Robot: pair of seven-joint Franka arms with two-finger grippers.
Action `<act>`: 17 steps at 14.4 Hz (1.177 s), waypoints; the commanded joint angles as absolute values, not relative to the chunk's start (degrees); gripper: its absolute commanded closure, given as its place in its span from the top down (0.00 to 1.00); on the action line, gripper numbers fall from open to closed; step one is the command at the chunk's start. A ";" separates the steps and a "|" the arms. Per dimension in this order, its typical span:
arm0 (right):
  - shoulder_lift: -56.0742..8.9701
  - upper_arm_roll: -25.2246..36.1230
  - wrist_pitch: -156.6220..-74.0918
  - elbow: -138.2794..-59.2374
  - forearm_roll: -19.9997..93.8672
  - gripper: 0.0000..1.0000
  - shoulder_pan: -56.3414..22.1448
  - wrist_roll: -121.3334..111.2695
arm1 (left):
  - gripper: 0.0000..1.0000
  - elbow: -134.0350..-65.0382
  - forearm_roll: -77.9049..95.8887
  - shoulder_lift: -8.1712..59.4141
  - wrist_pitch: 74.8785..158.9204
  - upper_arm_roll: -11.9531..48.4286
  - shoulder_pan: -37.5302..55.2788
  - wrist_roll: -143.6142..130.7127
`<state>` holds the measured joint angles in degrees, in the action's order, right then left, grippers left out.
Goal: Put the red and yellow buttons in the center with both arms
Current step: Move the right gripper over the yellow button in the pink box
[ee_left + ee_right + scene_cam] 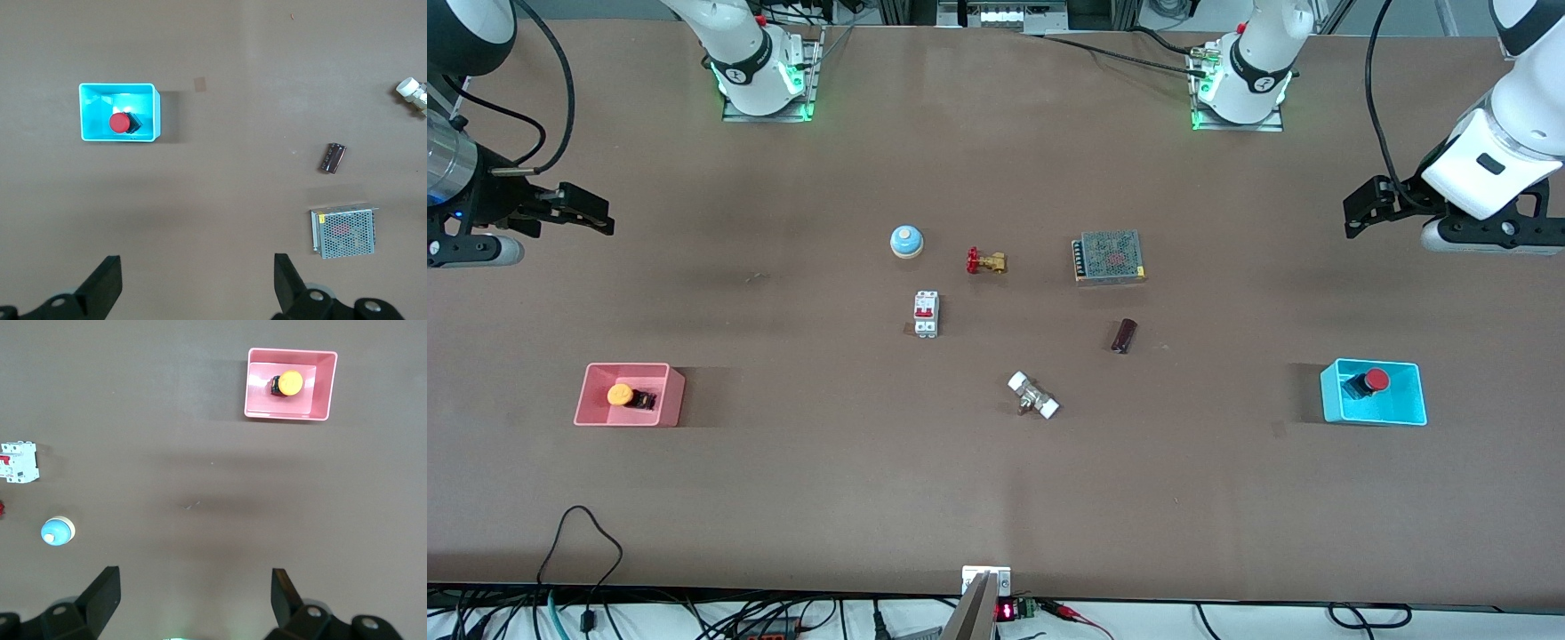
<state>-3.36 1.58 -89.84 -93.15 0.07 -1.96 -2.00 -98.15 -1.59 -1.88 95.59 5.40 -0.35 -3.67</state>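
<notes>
The orange-yellow button [621,395] lies in the pink tray [630,366] toward the right arm's end of the table; it also shows in the right wrist view [290,383]. The red button [1376,380] lies in the cyan tray [1374,420] toward the left arm's end; it also shows in the left wrist view [119,123]. My right gripper [600,216] hangs open and empty over bare table at its end. My left gripper [1356,213] hangs open and empty over bare table at its end. The brown tabletop centre [1005,320] lies between them.
Around the middle lie a blue dome bell [906,241], a brass valve with red handwheel [985,261], a white circuit breaker [926,314], a mesh-covered power supply [1109,257], a dark cylinder [1124,336] and a white-ended fitting [1033,396].
</notes>
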 commanded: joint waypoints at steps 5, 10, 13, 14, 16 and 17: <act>-3.16 2.46 -89.56 -93.43 -0.18 1.00 -1.76 -2.28 | 1.00 -98.35 -1.23 -2.29 95.10 5.01 0.09 -2.90; -4.74 2.55 -90.78 -93.43 -3.76 1.00 -1.58 -3.25 | 1.00 -98.35 -1.23 -2.29 95.10 5.01 0.09 -2.90; -6.32 2.46 -91.23 -93.96 -4.13 1.00 0.17 -3.69 | 1.00 -98.35 -1.23 -2.29 95.10 5.01 0.09 -2.90; -7.29 2.46 -91.67 -93.96 -4.13 1.00 0.96 -3.78 | 1.00 -98.35 -1.23 -2.29 95.10 5.01 0.09 -2.90; -9.57 2.37 -94.46 -93.87 -4.22 1.00 2.37 -4.83 | 1.00 -98.35 -1.23 -2.29 95.10 5.01 0.09 -2.90; -10.97 2.37 -95.87 -93.78 -4.13 1.00 2.90 -4.92 | 1.00 -98.35 -1.23 -2.29 95.01 5.01 0.09 -2.90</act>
